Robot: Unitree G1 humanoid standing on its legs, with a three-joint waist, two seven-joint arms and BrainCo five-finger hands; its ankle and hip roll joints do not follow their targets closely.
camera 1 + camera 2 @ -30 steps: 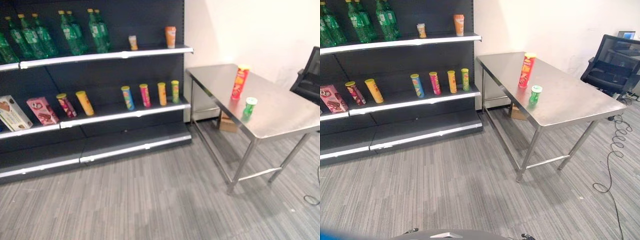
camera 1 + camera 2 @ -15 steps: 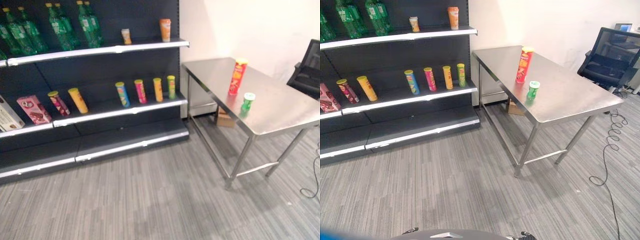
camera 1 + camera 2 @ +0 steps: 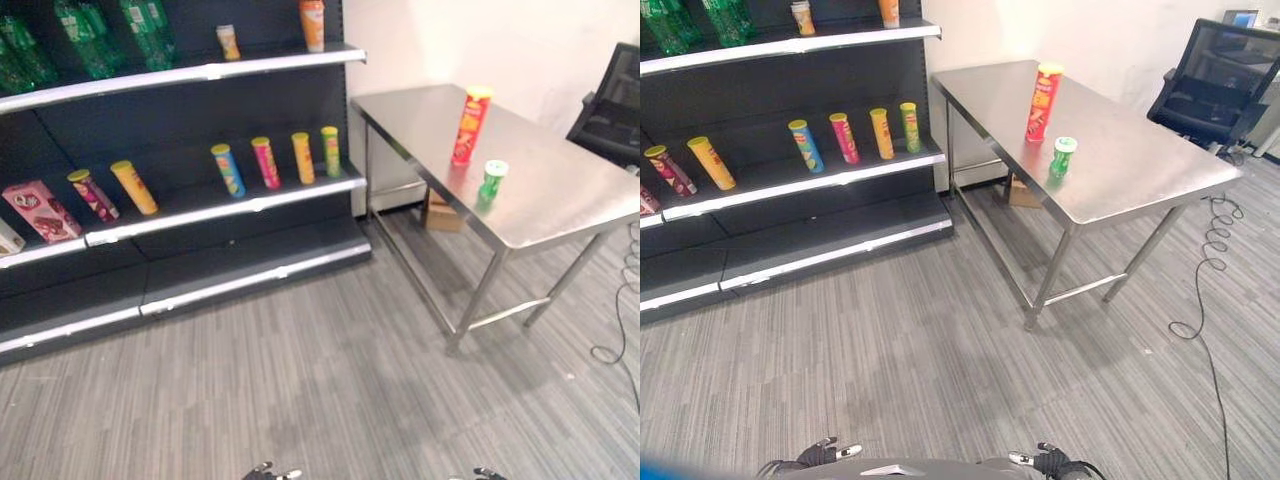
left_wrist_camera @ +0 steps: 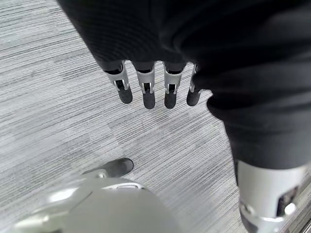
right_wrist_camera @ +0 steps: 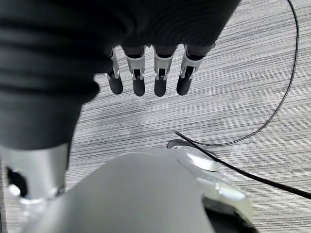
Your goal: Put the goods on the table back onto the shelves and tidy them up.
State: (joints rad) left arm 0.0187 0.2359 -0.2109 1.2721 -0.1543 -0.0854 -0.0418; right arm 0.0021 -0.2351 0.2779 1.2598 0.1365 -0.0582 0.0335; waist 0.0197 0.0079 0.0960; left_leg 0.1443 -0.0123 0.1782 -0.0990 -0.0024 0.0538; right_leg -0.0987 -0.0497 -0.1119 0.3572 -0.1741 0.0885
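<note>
Nothing shelved yet: red can and green bottle on table; my left hand and right hand hang relaxed, empty.

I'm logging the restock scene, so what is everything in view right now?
tall can: 1, red, yellow lid, upright on the table
short can: 1, green, beside it
table: 1, steel
middle-shelf cans: 6, mixed colours
pink box: 1, middle shelf
bottles: several, green, top shelf
small containers: 2, orange, top shelf
office chair: 1, black
cardboard box: 1, under the table
left hand: open, over the carpet
right hand: open, over the carpet
</note>
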